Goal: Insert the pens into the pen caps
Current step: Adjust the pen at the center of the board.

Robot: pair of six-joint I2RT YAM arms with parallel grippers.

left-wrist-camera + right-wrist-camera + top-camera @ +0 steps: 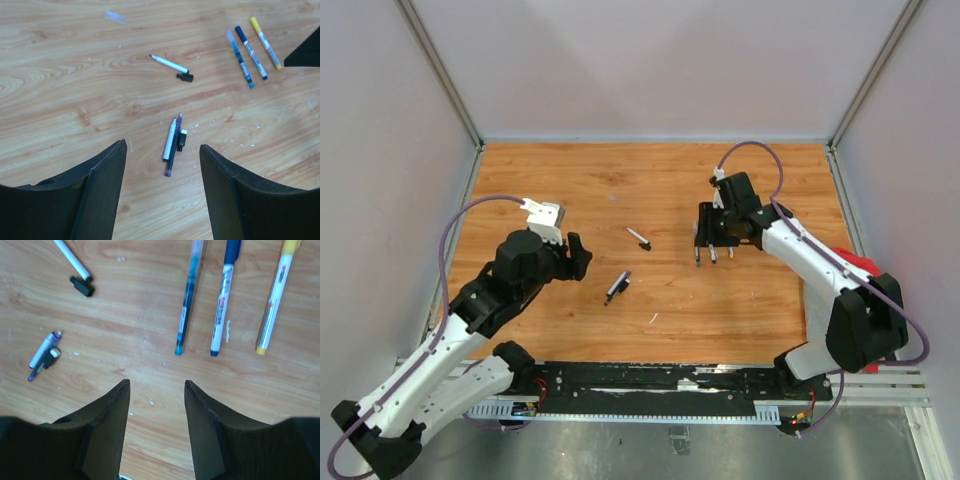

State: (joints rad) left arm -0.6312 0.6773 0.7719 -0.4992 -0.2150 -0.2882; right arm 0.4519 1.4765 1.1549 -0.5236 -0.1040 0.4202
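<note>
One white pen (169, 64) lies mid-table with a loose black cap (184, 77) beside its end. Nearer the left arm, a white pen (170, 139) and a purple pen (173, 149) lie side by side, a second black pen cap (181, 140) touching them. Three more pens, teal (187, 300), blue (222, 300) and yellow (274, 295), lie in a row ahead of my right gripper (156, 383), which is open and holds nothing. My left gripper (162, 146) is open above the pair and empty. The top view shows the left gripper (578, 256), the right gripper (715, 228) and the pair (618, 286).
A small clear scrap (114, 16) lies on the wooden table (550, 320) towards the back. A thin white sliver (653, 318) lies near the front. A red object (855, 262) sits off the table's right edge. White walls close the back and both sides.
</note>
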